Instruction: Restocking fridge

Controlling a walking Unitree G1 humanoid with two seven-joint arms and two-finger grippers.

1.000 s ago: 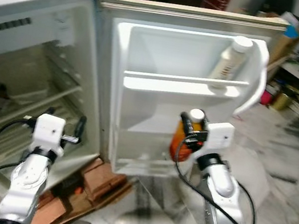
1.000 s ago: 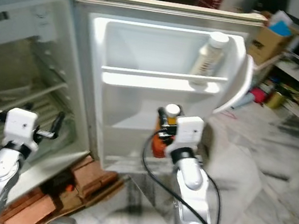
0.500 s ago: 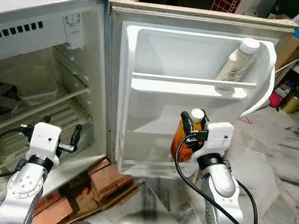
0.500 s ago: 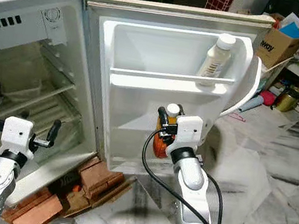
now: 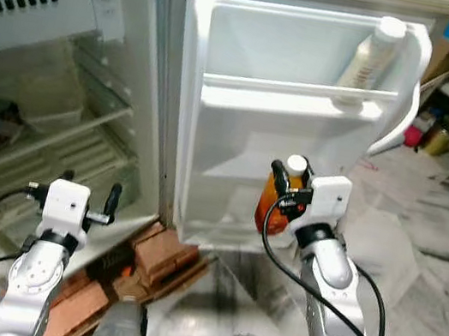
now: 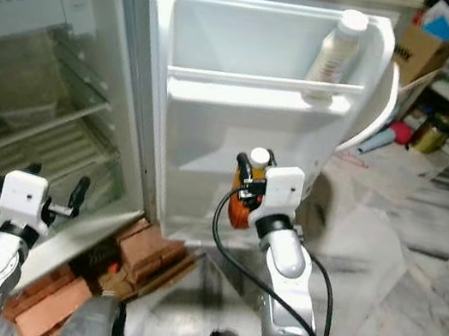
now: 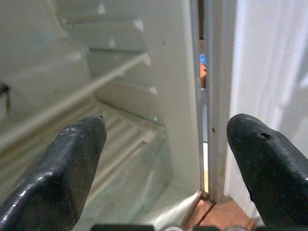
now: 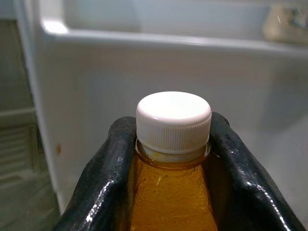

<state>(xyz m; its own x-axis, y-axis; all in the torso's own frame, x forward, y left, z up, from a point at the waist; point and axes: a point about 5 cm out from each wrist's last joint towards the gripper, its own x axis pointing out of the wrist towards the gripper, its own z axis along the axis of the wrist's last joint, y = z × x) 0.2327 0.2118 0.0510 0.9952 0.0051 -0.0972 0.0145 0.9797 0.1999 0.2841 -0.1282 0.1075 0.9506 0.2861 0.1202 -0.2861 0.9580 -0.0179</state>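
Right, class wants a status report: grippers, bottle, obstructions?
Right gripper shut on orange bottle before fridge door. Left gripper open, idle. Cream bottle on upper shelf.

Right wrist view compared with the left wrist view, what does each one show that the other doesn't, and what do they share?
The right wrist view shows the right claw shut on the amber plastic bottle with a white screw cap, facing the white fridge door's shelf rail. The left wrist view shows the left claw open and holding nothing, looking at the ribbed translucent shelves inside the fridge and the door's hinge gap. Both share two black fingers in the foreground and pale fridge surfaces behind.
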